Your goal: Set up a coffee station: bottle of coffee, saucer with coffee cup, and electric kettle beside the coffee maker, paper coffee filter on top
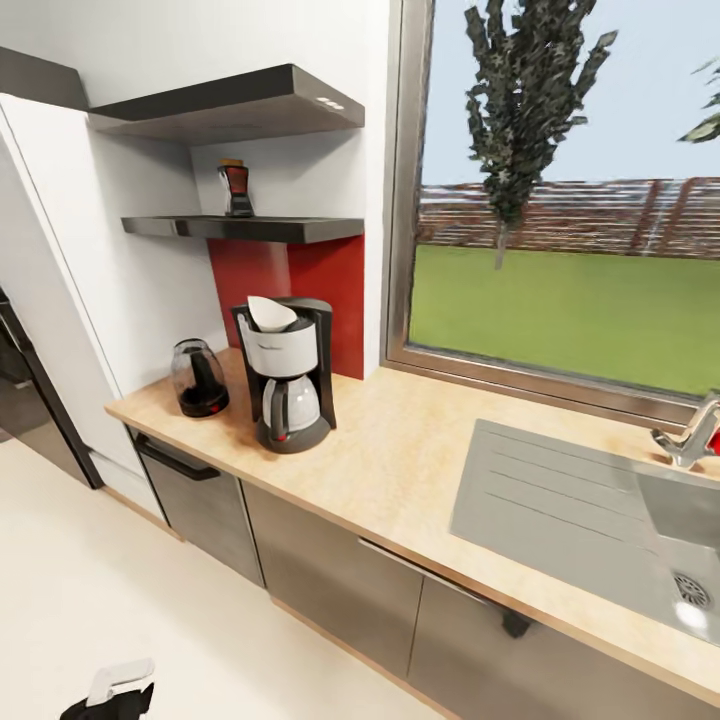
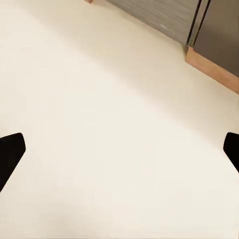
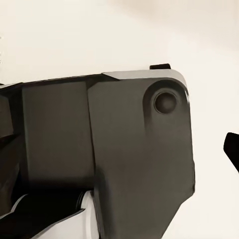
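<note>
Left claw (image 2: pixel 119 149): two black fingertips sit at opposite edges of the left wrist view, spread wide, nothing between them. Beneath it, bare cream floor (image 2: pixel 99 124); beyond the fingertips, grey cabinet fronts (image 2: pixel 164 15) on a wooden plinth.

Right claw: one black fingertip (image 3: pixel 231 149) at the edge of the right wrist view; the other is hidden, so I cannot tell whether it is spread or pressed together. A large dark grey robot housing (image 3: pixel 114 159) lies close in front of it, cream floor past that.

Head view: a black and white arm part (image 1: pixel 110 690) low over the floor, well short of the cabinets. Ahead and above it, the light wood tabletop (image 1: pixel 400 450). On it stands the black and white drip coffee maker (image 1: pixel 285 375) with a white paper coffee filter (image 1: pixel 270 313) resting in its top. Just beside it, on the wall side, the dark glass electric kettle (image 1: pixel 200 378), near but apart. Higher up, on the lower dark wall shelf (image 1: pixel 245 228), the small brown bottle of coffee (image 1: pixel 236 190) stands upright. Far along the tabletop, well apart from the coffee maker, a grey steel sink (image 1: pixel 600 520) and tap (image 1: pixel 690 435) under the window (image 1: pixel 560 200).
</note>
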